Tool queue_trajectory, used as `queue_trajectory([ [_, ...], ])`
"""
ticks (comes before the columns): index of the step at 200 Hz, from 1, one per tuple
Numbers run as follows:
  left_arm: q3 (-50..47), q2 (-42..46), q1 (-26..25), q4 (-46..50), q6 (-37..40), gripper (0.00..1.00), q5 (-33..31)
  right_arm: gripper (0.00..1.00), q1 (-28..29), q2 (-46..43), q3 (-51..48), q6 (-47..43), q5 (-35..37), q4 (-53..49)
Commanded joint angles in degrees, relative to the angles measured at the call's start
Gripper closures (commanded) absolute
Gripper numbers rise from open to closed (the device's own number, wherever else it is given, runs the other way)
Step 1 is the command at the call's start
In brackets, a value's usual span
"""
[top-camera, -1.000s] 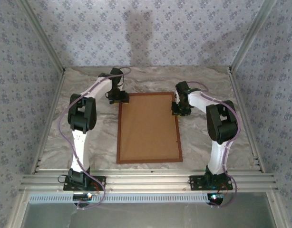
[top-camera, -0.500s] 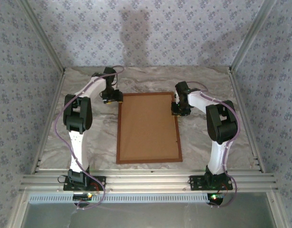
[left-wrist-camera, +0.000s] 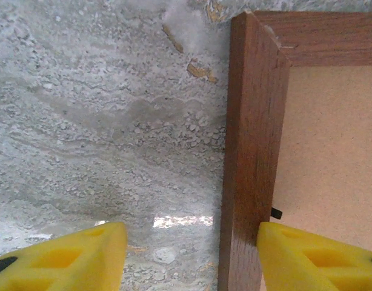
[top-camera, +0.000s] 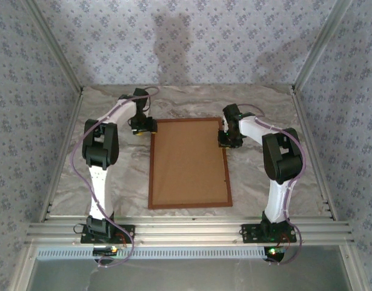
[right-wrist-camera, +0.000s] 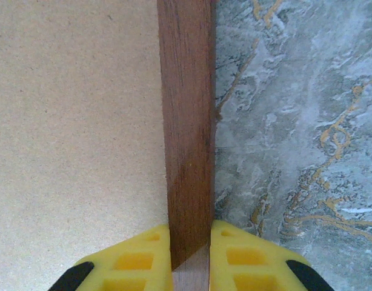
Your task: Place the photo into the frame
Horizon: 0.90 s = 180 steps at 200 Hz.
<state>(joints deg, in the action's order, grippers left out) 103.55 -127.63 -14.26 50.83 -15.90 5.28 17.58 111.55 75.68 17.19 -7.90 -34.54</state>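
While the frame lies back-up, your job looks part done at best.
Your marbled grey counter (top-camera: 113,176) carries the thin reddish-brown wooden frame (top-camera: 151,170), flat near its middle, filled by a plain matte brown backing board (top-camera: 189,163); whether the photo sits beneath is hidden. Your right claw (right-wrist-camera: 190,242) is clenched on the right rail; your left claw (left-wrist-camera: 191,233) stands released, straddling the left rail near the far corner.
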Motion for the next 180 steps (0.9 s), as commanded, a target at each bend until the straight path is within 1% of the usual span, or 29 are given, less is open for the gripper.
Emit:
queue_trajectory([
  [1, -0.9, -1.2, -0.5, 0.9, 0.7, 0.41, 0.3, 0.82, 1.0, 1.7, 1.0, 0.5, -0.4, -0.8],
  [141, -1.4, -4.4, -2.1, 1.7, -0.4, 0.41, 0.4, 0.83, 1.1, 1.7, 0.7, 0.5, -0.5, -0.5],
  [180, -1.5, -5.4, -3.4, 1.8, -0.9, 0.41, 0.3, 0.82, 1.2, 1.6, 0.7, 0.7, -0.5, -0.2],
])
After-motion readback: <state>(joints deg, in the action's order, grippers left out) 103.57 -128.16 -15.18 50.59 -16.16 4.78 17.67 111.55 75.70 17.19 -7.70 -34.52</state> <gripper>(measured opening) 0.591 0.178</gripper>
